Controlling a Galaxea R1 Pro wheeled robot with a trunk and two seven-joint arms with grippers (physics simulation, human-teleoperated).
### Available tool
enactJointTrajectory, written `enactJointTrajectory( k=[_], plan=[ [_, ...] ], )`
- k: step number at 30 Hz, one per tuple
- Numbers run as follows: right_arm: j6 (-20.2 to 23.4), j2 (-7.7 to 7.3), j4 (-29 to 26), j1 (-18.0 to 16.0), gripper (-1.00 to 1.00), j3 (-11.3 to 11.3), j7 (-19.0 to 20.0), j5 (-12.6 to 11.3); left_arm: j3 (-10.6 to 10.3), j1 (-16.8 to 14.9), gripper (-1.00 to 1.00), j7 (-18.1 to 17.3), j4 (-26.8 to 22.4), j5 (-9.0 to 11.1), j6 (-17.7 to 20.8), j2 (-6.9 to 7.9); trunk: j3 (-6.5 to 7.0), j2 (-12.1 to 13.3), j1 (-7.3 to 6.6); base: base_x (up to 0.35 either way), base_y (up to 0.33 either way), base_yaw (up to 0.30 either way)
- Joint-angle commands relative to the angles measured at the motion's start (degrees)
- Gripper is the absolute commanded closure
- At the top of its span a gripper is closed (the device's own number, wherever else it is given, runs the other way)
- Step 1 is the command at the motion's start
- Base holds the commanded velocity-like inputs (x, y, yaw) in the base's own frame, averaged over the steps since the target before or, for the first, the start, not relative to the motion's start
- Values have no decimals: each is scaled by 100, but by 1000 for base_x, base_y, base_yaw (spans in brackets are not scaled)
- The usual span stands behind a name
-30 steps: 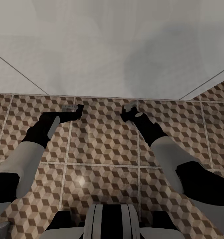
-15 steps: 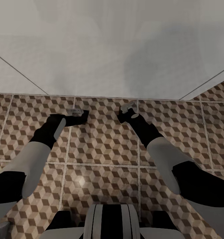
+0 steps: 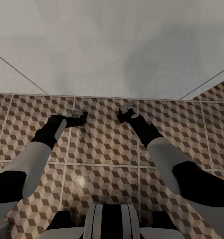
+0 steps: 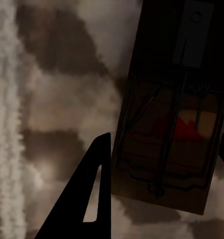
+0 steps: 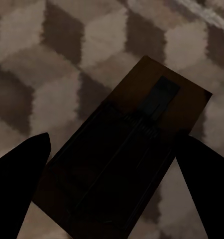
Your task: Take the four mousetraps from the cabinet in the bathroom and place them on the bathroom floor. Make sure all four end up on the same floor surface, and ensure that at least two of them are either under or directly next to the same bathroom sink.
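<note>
Lowering two mousetraps to the bathroom floor (image 3: 105,146) at mid-frame: my left end effector (image 3: 79,117) pinches one mousetrap (image 4: 174,109), my right end effector (image 3: 124,112) another (image 5: 122,164). Neither looks released yet, and I judge two more remain to fetch.
</note>
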Motion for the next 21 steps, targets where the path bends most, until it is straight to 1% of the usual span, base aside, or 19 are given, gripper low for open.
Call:
enactJointTrajectory(
  k=[1,9,13,21],
  plan=[
    [32,0,-10,-1,100,2,29,61,-29,-1,100,34,-10,45,25,8,-3,-1,-1,0,0,0],
    [27,0,-7,-1,100,7,41,61,-25,-8,100,41,-105,48,25,40,-3,-1,-1,0,0,0],
    [17,0,-7,-1,100,7,61,61,-11,-8,100,62,-300,50,83,58,-3,-1,-1,0,0,0],
    [7,0,-18,-1,100,15,110,61,14,-24,100,357,-661,52,221,68,-3,-1,-1,0,0,0]
  ],
)
